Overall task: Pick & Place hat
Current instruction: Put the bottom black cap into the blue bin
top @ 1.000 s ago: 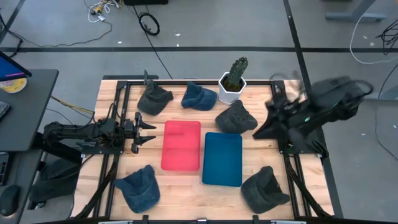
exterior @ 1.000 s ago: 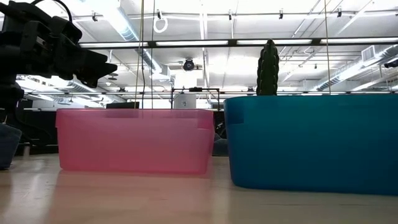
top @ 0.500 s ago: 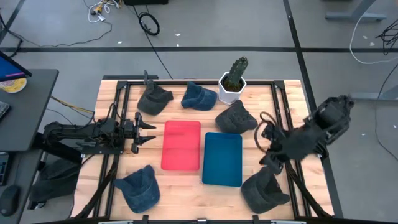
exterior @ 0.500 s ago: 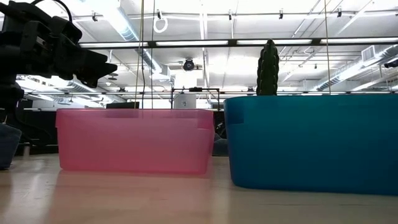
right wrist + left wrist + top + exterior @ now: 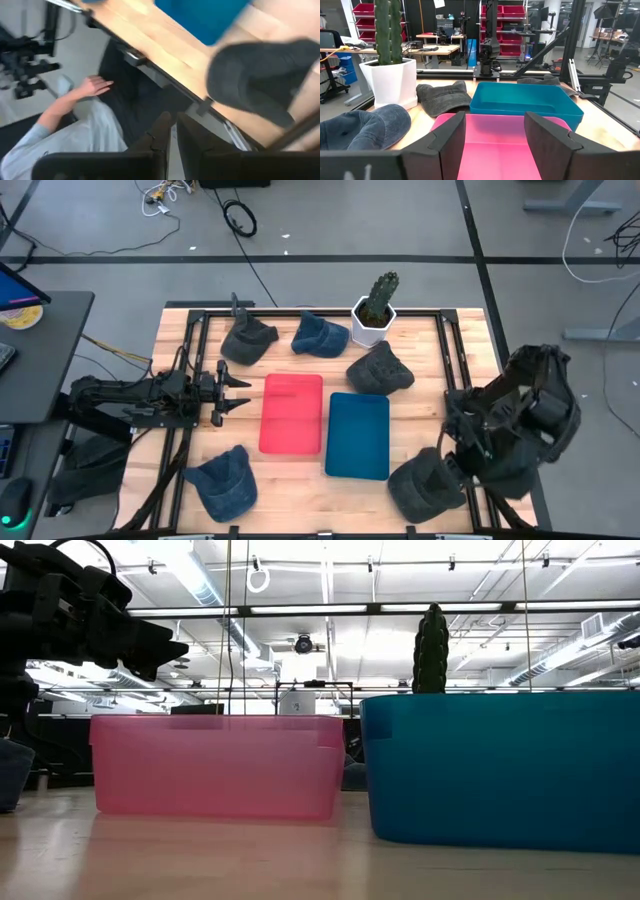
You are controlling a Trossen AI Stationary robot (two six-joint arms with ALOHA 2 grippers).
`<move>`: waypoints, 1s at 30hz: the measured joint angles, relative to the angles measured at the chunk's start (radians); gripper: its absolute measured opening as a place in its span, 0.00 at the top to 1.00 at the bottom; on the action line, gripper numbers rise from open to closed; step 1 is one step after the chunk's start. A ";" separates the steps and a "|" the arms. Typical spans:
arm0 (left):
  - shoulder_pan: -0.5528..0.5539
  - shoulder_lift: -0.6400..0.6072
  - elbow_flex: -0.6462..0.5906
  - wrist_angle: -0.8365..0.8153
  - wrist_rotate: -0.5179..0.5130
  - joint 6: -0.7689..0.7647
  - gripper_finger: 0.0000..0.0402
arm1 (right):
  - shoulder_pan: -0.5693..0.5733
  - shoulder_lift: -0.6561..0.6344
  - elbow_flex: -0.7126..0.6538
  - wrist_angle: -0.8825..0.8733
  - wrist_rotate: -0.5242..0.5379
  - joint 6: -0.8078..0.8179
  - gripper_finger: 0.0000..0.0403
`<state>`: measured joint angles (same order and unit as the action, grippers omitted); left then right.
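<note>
Five hats lie crown-up on the wooden table. There is a dark grey hat (image 5: 247,338), a blue hat (image 5: 320,333) and a second grey hat (image 5: 380,368) toward the far side. Another blue hat (image 5: 222,482) and a grey hat (image 5: 425,485) lie near the front edge. My right gripper (image 5: 462,462) hovers just right of and above that near grey hat (image 5: 260,80), fingers together, touching nothing. My left gripper (image 5: 235,390) waits open at the table's left, facing the pink bin (image 5: 495,145).
A pink bin (image 5: 292,413) and a blue bin (image 5: 358,435) stand side by side mid-table. A potted cactus (image 5: 375,310) stands at the far edge. Black frame rails (image 5: 190,360) run along both sides. A person's hand (image 5: 95,86) shows beyond the table's near edge.
My right arm has swung from the table's far right side toward the near edge and dropped lower. Its gripper has turned and now hovers beside the near-right grey hat. No hat has moved.
</note>
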<state>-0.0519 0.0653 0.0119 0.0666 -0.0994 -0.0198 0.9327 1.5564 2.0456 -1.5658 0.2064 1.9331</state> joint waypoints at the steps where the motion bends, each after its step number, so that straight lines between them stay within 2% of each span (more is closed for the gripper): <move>1: 0.000 0.000 0.000 0.000 0.000 0.000 0.49 | 0.012 0.001 -0.017 -0.002 -0.011 0.030 0.91; 6: 0.000 0.000 0.000 0.000 0.000 0.000 0.49 | 0.058 0.000 -0.108 0.016 -0.079 0.079 0.91; 14: 0.000 0.000 0.000 0.000 0.000 0.000 0.49 | 0.088 0.000 -0.243 0.063 -0.118 0.177 0.91; 21: 0.000 0.000 0.000 0.000 0.000 0.000 0.49 | 0.087 0.000 -0.329 0.109 -0.223 0.039 0.91; 30: 0.000 0.000 0.000 0.000 0.000 0.000 0.49 | 0.079 0.000 -0.407 0.364 -0.223 -0.099 0.91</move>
<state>-0.0518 0.0650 0.0120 0.0669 -0.0993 -0.0196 1.0121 1.5562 1.6383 -1.2017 -0.0166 1.8341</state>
